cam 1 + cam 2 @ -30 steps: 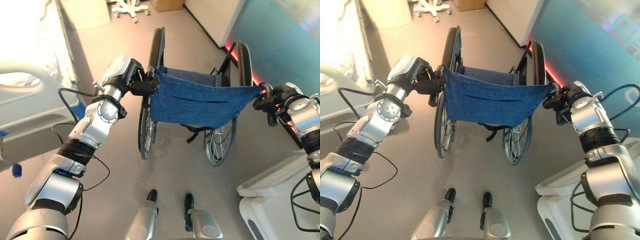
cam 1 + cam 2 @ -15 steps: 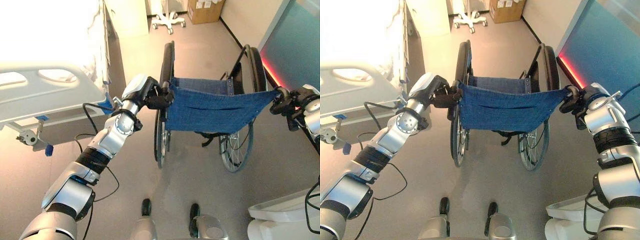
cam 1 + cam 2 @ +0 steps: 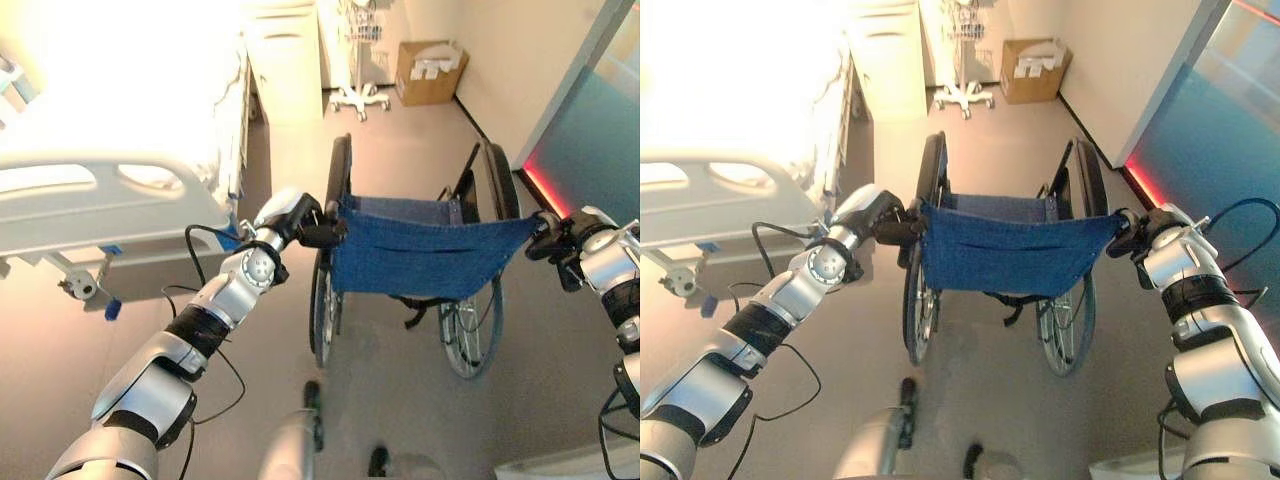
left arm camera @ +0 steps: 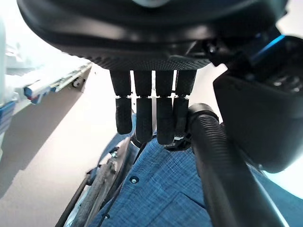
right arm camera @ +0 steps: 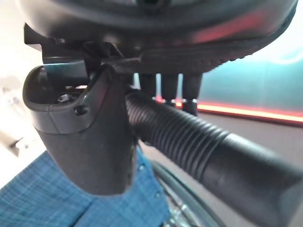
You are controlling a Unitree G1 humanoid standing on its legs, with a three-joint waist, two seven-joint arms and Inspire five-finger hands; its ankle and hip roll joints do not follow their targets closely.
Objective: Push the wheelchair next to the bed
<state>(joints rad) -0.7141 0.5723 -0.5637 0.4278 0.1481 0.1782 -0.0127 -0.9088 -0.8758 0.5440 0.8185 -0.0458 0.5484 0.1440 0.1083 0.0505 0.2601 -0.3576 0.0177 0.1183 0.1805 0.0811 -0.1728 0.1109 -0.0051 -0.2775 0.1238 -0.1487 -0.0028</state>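
The wheelchair (image 3: 415, 255) stands on the floor, right of the hospital bed (image 3: 110, 190). Left hand (image 3: 305, 222) and right hand (image 3: 553, 238) clamp its ribbed push handles. Judged free-rolling, rigid-framed; fabric back soft.

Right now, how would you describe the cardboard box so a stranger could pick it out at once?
Look past the wheelchair with the blue sling back to the far wall. The cardboard box sits on the floor there, just right of a white wheeled stand. It is the only brown thing among pale furniture.
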